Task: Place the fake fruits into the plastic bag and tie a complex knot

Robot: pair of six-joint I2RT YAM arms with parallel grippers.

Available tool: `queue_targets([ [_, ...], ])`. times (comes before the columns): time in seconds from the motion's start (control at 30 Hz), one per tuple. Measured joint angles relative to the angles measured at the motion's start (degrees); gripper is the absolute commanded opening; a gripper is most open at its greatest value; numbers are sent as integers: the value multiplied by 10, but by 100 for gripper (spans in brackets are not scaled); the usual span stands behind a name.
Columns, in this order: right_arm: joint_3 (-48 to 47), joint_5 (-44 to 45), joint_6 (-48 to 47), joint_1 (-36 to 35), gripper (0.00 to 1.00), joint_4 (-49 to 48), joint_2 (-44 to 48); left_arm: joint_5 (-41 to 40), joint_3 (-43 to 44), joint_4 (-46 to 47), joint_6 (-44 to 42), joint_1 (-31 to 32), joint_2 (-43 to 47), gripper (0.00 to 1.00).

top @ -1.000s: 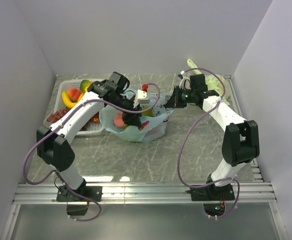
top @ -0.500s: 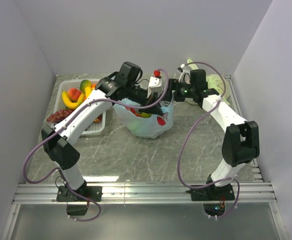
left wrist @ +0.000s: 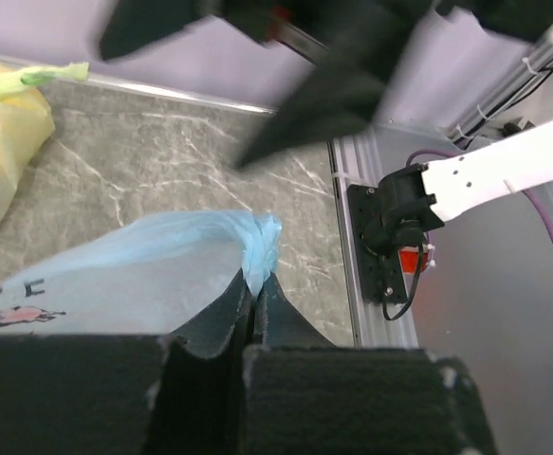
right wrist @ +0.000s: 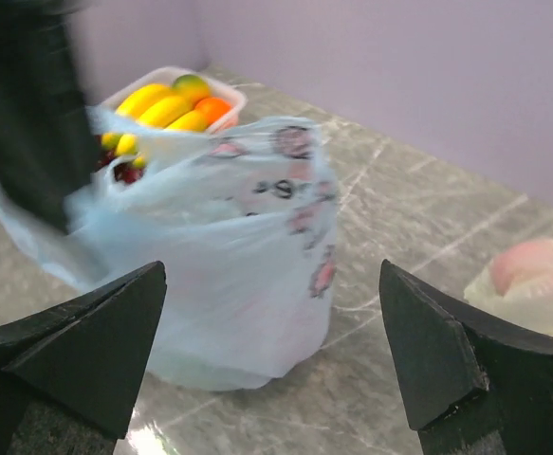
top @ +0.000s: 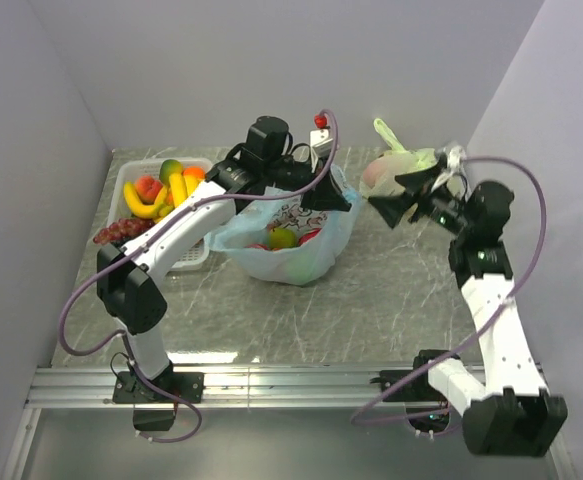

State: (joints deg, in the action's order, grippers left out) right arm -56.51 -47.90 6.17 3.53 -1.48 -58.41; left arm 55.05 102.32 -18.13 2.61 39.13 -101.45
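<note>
Gripping the thin, slippery plastic bag [top: 289, 250] calls for bunched ears: left pincer [left wrist: 254, 289] clamps the 1 o'clock ear; right pincer [top: 396, 197] gapes wide, empty

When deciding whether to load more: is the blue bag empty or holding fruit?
Holding fruit: in the top view, fake fruits, green and red, show inside the plastic bag.
</note>
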Motion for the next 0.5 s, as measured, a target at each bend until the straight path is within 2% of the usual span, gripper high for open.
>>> queue_targets([
  [0.07, 57, -11, -21, -14, 100, -43, 45, 0, 4, 2, 5, 0, -12, 0],
  [0.17, 97, -14, -63, -47, 100, -73, 62, 0, 6, -2, 11, 0, -23, 0],
  [0.5, 101, -10, -159, -169, 99, -153, -16, 12, 9, -3, 10, 0, -24, 0],
])
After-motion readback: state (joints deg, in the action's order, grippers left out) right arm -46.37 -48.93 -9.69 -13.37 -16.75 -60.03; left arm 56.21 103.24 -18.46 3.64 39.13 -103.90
